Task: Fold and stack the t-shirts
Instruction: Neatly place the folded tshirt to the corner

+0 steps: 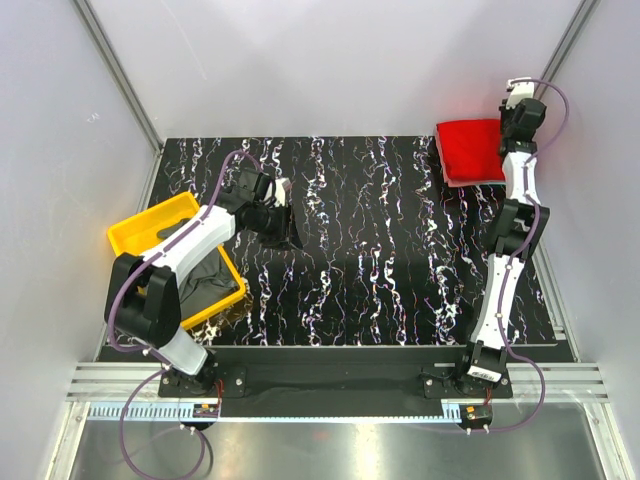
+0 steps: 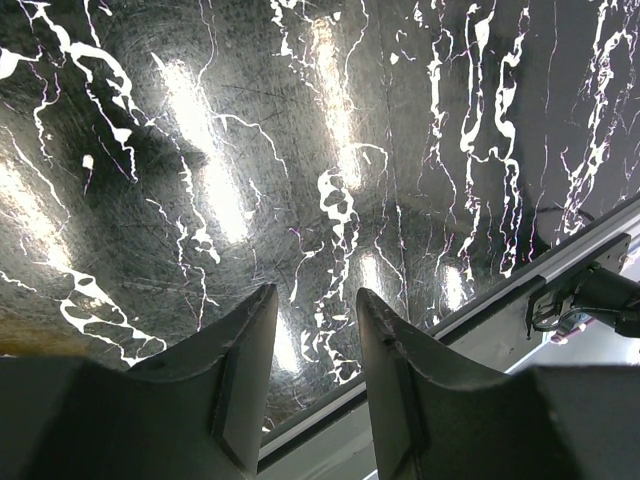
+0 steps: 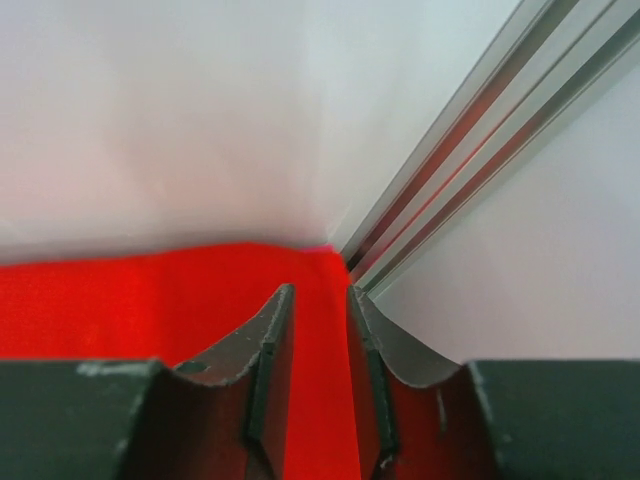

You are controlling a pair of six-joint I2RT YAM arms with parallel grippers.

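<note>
Under both arms lies the black marbled table [image 1: 380,250], and the yellow tray [image 1: 135,232] sits on its left side, turned a little askew; everything else I place from that tray. Inside the tray lies the dark grey t-shirt [image 1: 212,278], crumpled, with no long axis I could name; it fills the tray's near-right half. Well apart from the tray, in the table's far right corner, the red t-shirt [image 1: 470,148] lies folded flat; a pinker edge shows beneath its near side, so I take that for the stack.

The left arm [image 1: 195,240] crosses above the tray; the left gripper [image 2: 315,300] hangs just beyond the tray's far-right corner, over bare table, its jaws spread and holding nothing. The right gripper [image 3: 320,295] is about as far from the tray as the table allows, well above the red t-shirt's far edge beside the frame post [image 3: 450,170]; its jaws stand a narrow way apart, red cloth showing flat through the gap and nothing bunched between them.

To my eye the dark grey t-shirt is the next one due; it lies back toward the near-left of the left gripper, and that arm is much the nearer.
</note>
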